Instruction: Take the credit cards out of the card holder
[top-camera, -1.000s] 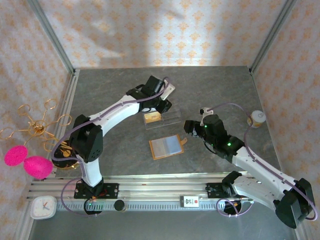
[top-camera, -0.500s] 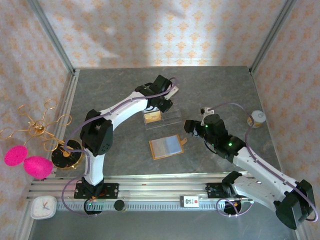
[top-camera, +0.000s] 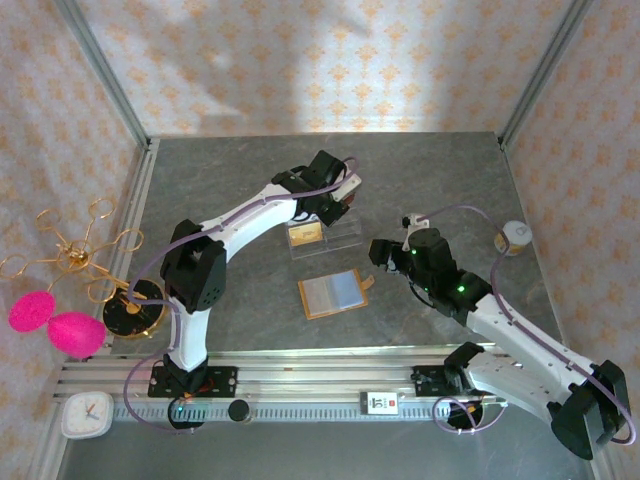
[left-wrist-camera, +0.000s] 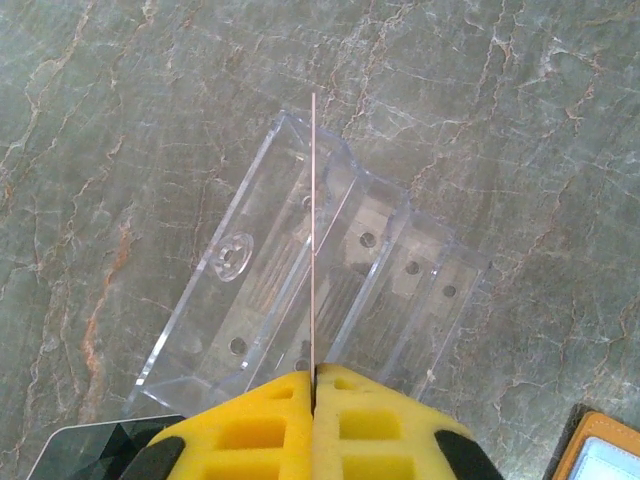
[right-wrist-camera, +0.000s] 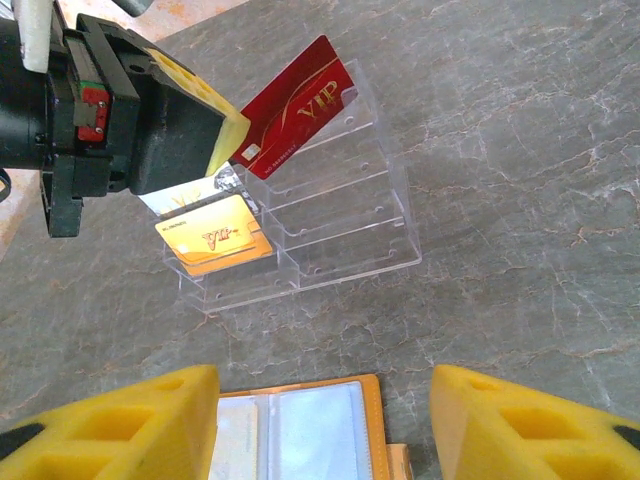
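While the right gripper hangs spread, the left gripper pinches a thin red credit card with gold "VIP" lettering.

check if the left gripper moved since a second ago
Yes. The left gripper, shut on the red plastic card, has shifted slightly right in the top view, along the far side of the clear acrylic stand, which has stayed put.

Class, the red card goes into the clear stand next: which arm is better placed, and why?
Left. The left claw is shut on the red card over the clear stand; the right claw is open above the card holder.
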